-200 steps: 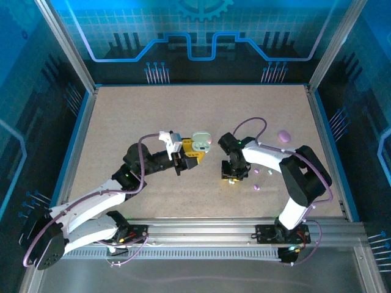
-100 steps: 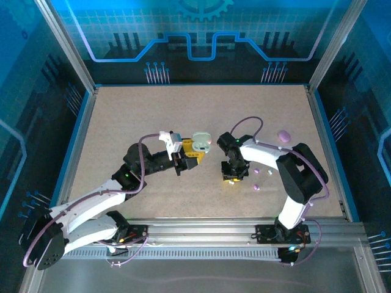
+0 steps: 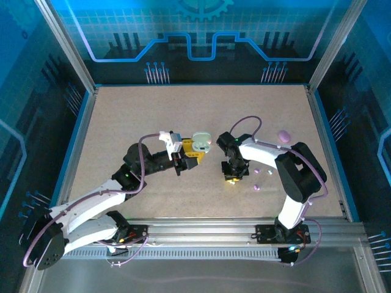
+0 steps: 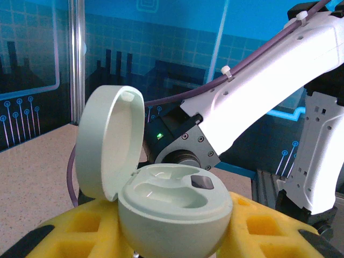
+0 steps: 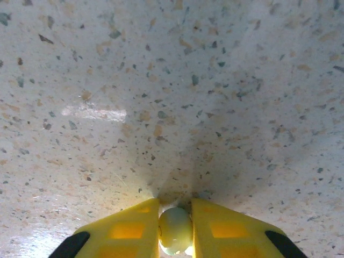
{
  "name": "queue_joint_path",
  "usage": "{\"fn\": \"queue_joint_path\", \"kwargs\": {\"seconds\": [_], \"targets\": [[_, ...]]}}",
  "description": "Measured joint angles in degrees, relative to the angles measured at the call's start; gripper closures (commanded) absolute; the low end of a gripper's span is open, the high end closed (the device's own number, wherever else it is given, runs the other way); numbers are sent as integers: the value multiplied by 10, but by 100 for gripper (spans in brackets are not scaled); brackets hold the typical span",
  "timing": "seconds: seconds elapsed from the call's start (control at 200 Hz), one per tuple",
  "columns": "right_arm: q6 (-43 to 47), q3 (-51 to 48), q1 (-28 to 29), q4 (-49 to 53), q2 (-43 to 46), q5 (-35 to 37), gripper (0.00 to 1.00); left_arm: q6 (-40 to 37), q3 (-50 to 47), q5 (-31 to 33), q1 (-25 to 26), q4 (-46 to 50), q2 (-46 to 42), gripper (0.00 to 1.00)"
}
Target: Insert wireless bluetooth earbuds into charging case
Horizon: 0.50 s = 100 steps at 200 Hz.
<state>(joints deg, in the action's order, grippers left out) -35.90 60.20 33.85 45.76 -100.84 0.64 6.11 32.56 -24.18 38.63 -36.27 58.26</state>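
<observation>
Pinching the earbud: a pale teal-white bead [image 5: 174, 232], smooth and rounded, sits right at the tabletop. The right gripper [image 5: 174, 221] has its jaws clenched on it from both sides.
Fingers: the yellow fingers [image 5: 126, 228] have pocketed faces and taper to blunt tips that flank the bead's widest part.
Why so low: the tips come down to the speckled, stone-look table [image 5: 161, 80], probably because so tiny a piece can only be nipped at the surface. I judge this to be the pick-up, with the lift not yet made.
Charging case: a mint pebble-shaped shell [image 4: 174, 209] of glossy plastic sits upright between the left gripper's [image 4: 172, 239] yellow pads, which grasp its base.
Lid: the lid [image 4: 107, 142] is hinged back and stands open, so the moulded wells face upward, ready to receive.
Wells: two curved hollows, with a small dark square between them at the front edge; both look empty.
Placement: the case is near the table's middle, just left of the right gripper, apparently offered as a steady target close by.
Loose earbuds: purple and pale beads [image 3: 256, 187] lie on the table just right of the right gripper.
Purple case: a closed oval pebble [image 3: 283, 135] lies farther back, well apart.
Risk: the slick, round bead could squirt from the pads.
</observation>
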Motion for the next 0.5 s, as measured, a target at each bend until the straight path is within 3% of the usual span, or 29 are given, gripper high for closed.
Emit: {"fn": "queue_joint_path", "kwargs": {"seconds": [0.225, 0.5], "targets": [[2, -8, -6, -34, 63, -77, 81, 0, 0, 12, 0, 3, 0, 74], [-58, -40, -97, -196, 223, -344, 81, -2, -3, 42, -7, 10, 0, 74]]}}
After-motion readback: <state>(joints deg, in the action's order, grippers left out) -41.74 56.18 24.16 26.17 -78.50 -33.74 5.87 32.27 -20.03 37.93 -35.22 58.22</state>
